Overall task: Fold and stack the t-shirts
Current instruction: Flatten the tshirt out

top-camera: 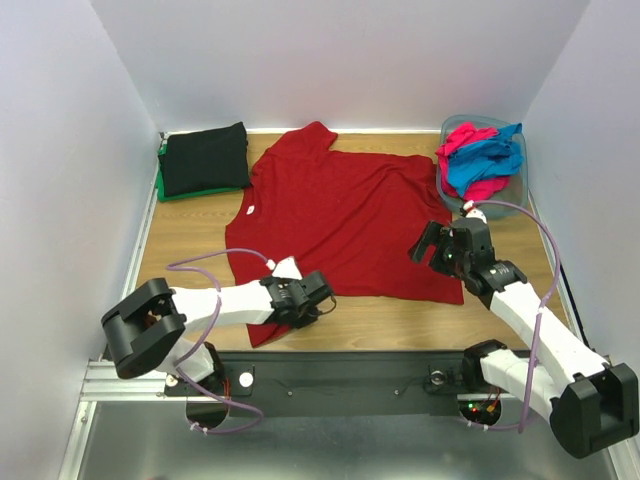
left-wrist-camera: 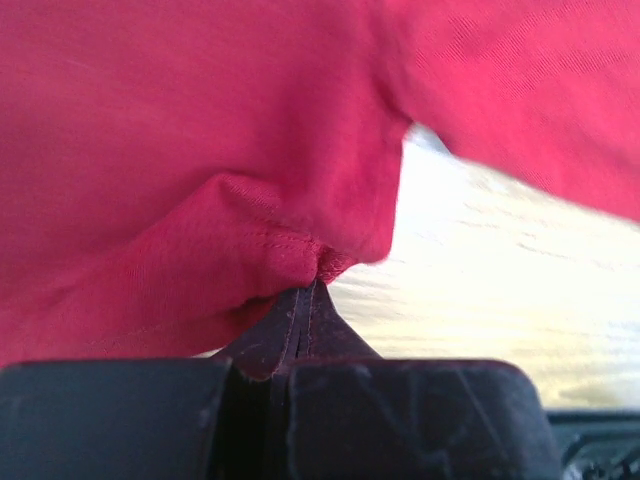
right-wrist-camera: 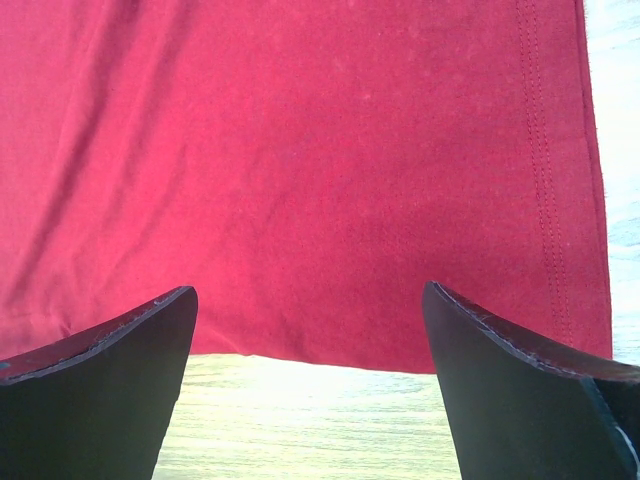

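A dark red t-shirt [top-camera: 340, 215] lies spread on the wooden table. My left gripper [top-camera: 322, 292] is shut on its near left hem; the left wrist view shows the red cloth [left-wrist-camera: 200, 200] bunched and pinched at the closed fingertips [left-wrist-camera: 305, 310]. My right gripper [top-camera: 428, 243] is open and empty, hovering over the shirt's near right corner; the right wrist view shows the red cloth [right-wrist-camera: 320, 170] between the spread fingers and its stitched hem to the right of them. Folded black [top-camera: 205, 157] and green [top-camera: 180, 192] shirts are stacked at the far left. Pink [top-camera: 460, 140] and blue [top-camera: 492, 158] shirts lie in the tub.
A grey-blue plastic tub [top-camera: 520, 180] stands at the far right corner. White walls close in the table on three sides. Bare wood [top-camera: 400, 325] shows along the near edge, in front of the shirt.
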`<state>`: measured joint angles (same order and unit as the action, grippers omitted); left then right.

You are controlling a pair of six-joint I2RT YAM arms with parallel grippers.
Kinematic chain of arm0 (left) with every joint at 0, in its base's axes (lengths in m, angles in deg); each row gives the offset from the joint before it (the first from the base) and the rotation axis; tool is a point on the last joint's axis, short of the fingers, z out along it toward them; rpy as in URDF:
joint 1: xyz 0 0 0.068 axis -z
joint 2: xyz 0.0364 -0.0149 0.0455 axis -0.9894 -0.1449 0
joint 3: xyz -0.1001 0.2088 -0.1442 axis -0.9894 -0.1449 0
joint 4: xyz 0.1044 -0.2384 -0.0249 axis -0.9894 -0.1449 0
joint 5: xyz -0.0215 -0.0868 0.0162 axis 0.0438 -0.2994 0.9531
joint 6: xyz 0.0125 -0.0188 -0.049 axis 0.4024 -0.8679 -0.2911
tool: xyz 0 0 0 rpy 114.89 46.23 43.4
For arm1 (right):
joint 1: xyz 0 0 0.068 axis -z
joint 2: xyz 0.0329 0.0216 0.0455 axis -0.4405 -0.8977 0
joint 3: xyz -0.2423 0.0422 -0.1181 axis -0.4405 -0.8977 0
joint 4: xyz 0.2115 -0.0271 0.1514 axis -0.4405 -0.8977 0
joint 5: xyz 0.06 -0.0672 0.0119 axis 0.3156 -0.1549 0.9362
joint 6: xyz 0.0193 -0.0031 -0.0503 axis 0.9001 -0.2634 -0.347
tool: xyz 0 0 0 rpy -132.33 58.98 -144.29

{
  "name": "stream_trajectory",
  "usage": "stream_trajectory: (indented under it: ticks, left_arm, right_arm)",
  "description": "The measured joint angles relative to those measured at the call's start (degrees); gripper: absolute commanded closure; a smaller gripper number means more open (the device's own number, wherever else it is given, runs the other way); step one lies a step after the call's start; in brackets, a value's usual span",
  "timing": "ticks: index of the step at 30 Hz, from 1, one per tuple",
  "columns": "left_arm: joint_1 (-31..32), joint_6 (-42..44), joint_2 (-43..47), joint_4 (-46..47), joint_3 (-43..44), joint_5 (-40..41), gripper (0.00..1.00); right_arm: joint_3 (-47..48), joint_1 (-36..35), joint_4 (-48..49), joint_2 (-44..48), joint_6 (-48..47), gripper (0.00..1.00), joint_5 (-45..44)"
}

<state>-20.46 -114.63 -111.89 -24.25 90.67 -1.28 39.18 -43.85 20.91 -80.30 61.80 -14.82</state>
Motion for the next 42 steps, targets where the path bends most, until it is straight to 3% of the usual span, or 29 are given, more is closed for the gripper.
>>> stream_trajectory:
  ticks: [3,5,6,9,12,20,22,28,31,35,42]
  left_arm:
    - [1.27,0.24,-1.88,1.49,1.31,-2.01,1.00]
    - [1.66,0.28,-2.16,2.14,1.40,-2.95,0.81]
    - [2.14,0.37,-2.16,2.19,1.40,-3.69,0.62]
    - [4.37,0.11,-1.92,2.58,1.84,-4.85,0.43]
    - [6.47,0.42,-1.79,1.29,2.54,-6.05,0.37]
    - [8.09,-1.73,4.44,-10.08,3.76,-6.08,0.34]
    - [7.61,-4.00,7.43,-13.11,2.89,-5.49,0.20]
    - [0.22,-7.54,15.08,-17.75,-3.76,-4.39,0.18]
    - [-5.29,-7.50,15.87,-17.31,-5.95,-4.13,0.18]
    - [-7.89,-7.63,15.67,-16.39,-6.51,-3.56,0.18]
    - [-10.25,-8.02,13.81,-14.80,-6.54,-3.15,0.38]
  right_arm:
    - [0.00,0.00,-0.07,-0.07,0.17,0.00,0.00]
    - [0.00,0.00,-0.17,-0.39,0.35,0.00,0.00]
    - [0.02,0.00,-0.26,-0.83,0.39,0.00,0.00]
    - [0.00,0.00,-0.57,-2.14,0.55,0.00,0.02]
    - [0.00,0.00,-0.83,-2.95,0.57,0.00,0.02]
    - [0.02,0.00,-0.83,-2.95,0.57,0.00,0.04]
    - [0.02,0.00,-0.83,-2.91,0.59,0.00,0.04]
    - [0.02,0.00,-0.81,-3.19,0.57,0.00,0.02]
    - [0.02,0.00,-0.83,-3.80,0.57,0.00,0.02]
    - [0.02,0.00,-0.81,-4.37,0.55,0.00,-0.02]
    - [0.02,0.00,-0.83,-5.55,0.57,0.00,-0.42]
